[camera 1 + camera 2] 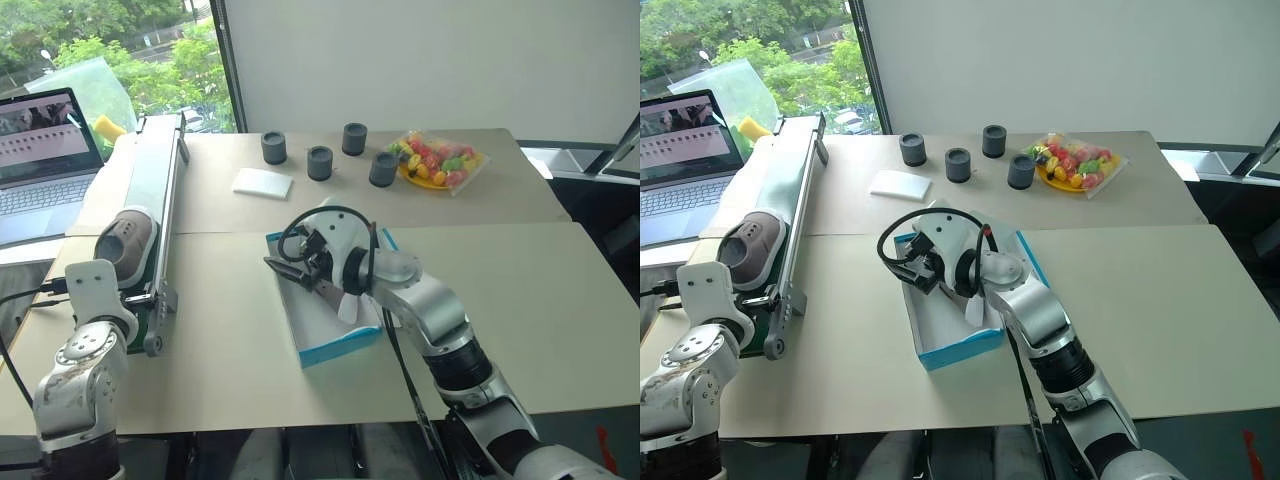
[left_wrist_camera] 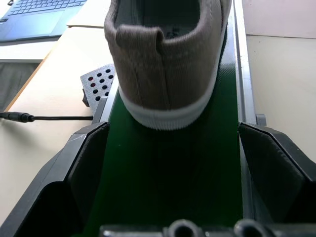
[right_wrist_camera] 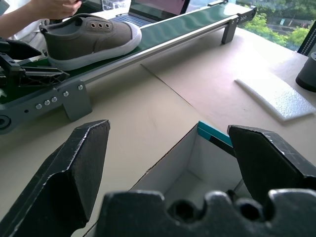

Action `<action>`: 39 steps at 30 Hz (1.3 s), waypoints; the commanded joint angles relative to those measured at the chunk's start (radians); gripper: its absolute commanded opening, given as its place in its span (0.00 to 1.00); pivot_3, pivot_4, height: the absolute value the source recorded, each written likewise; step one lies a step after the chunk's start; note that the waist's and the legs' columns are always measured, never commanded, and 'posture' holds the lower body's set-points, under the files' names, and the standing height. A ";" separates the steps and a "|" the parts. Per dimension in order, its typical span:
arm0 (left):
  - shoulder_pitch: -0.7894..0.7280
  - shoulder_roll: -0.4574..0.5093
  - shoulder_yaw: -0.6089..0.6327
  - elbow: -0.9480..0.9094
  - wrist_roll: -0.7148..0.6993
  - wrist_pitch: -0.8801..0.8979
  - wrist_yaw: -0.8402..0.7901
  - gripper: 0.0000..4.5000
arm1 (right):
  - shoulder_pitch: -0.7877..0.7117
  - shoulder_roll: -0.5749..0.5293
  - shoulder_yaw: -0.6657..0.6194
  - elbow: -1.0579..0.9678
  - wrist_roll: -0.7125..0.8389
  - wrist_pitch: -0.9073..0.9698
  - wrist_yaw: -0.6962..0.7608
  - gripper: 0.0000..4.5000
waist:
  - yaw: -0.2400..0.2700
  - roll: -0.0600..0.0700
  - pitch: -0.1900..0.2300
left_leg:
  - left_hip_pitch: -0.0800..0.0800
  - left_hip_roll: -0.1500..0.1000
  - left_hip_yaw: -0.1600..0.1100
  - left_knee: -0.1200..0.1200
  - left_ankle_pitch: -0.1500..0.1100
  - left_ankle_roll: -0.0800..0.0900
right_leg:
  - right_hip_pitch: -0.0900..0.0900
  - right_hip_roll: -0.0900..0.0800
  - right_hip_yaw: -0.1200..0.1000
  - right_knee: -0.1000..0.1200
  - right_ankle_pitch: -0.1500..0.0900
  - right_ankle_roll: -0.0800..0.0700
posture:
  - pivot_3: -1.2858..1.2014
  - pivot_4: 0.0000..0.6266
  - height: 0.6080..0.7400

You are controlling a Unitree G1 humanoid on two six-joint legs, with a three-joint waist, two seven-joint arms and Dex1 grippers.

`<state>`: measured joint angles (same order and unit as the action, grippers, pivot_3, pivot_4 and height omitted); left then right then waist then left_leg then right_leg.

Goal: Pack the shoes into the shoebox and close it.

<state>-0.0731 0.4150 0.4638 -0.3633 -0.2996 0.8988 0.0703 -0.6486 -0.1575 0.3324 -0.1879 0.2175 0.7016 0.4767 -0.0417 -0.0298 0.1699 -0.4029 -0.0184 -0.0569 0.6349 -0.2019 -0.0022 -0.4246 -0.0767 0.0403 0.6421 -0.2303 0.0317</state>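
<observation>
Left gripper (image 2: 173, 163): fingers spread wide, holding nothing; it sits low at the near end of the green conveyor belt, pointing along the belt at the heel of the shoe.
Left fingers (image 2: 74, 173): one on each side of the belt, both apart from the shoe.
Right gripper (image 3: 168, 158): jaws wide apart, holding nothing; it hangs over the open shoebox, aimed across the table toward the conveyor.
Shoe (image 1: 128, 238): one grey-taupe shoe with a pale sole stands upright on the belt, heel toward the left gripper, toe pointing away up the belt; the right wrist view shows its side and lace eyelets.
Shoebox (image 1: 952, 352): bright blue outside, white inside, lying open on the beige table in front of the robot, just beside the conveyor's near end; what the arm leaves visible of the inside shows part of a shoe.
Conveyor (image 1: 165, 200): long narrow belt with metal side rails, running from the robot's left side away toward the window.
Person's hand (image 3: 54, 7): near the heel end of the shoe, not clearly touching it.
White pad (image 1: 263, 182): flat on the table beyond the box.
Grey cylinders (image 1: 320, 162): four short dark ones standing in a loose row farther back.
Bag of colourful sweets (image 1: 438, 160): beside the cylinders, to the right.
Laptop (image 1: 40, 150): open, left of the conveyor.
</observation>
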 commanded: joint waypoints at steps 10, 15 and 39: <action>-0.062 -0.075 0.089 -0.025 -0.061 0.072 -0.003 0.66 | -0.024 0.023 -0.063 -0.052 0.017 0.025 -0.014 1.00 | 0.007 0.000 0.000 | 0.003 0.000 0.001 0.000 0.000 0.000 | 0.002 0.000 0.001 0.002 0.000 0.000 | 0.52 0.24 1.00; -0.091 -0.065 0.076 -0.071 -0.022 0.015 0.018 0.63 | -0.026 0.027 -0.067 -0.048 0.013 0.029 -0.012 1.00 | 0.008 -0.002 -0.001 | 0.003 0.000 0.002 0.002 0.000 0.000 | 0.002 0.000 0.000 0.003 0.000 0.000 | 0.52 0.24 1.00; -0.142 -0.308 -0.270 -0.401 -0.525 0.028 -0.061 0.63 | -0.259 0.344 -0.826 0.297 0.987 0.542 -0.506 1.00 | -0.018 -0.005 0.000 | -0.002 0.001 0.006 0.005 -0.004 0.003 | 0.000 0.002 0.003 0.001 0.001 0.001 | 0.52 0.24 1.00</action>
<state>-0.1965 0.1051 0.2099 -0.7229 -0.7668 0.9100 0.0154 -0.8530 0.0921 -0.5176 0.1414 1.1405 1.2484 -0.0055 -0.0592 -0.0345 0.1699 -0.4051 -0.0175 -0.0513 0.6414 -0.2057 0.0007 -0.4237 -0.0745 0.0428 0.6431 -0.2295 0.0329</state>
